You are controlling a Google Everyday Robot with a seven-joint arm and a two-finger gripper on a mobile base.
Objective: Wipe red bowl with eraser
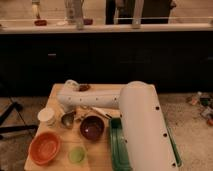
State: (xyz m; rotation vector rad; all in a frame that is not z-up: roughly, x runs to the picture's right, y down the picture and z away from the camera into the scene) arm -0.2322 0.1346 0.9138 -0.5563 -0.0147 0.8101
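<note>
1. The white robot arm (142, 127) reaches from near right across the light wooden table (107, 91) to its far left, then bends down.
2. The gripper (67, 119) hangs low over the table between the white paper cup (46, 116) and the dark red round bowl (92, 128), close to both. Can't tell whether it's open, closed or holding anything.
3. A small dark-brown block, apparently the eraser (84, 87), lies at the table's far edge just behind the arm, apart from the dark red round bowl.
4. The orange round bowl (45, 148) sits at the near-left corner, with a pale green disc (76, 154) just right of it.
5. The green rectangular tray (116, 145) is at near right, partly hidden by the arm.
</note>
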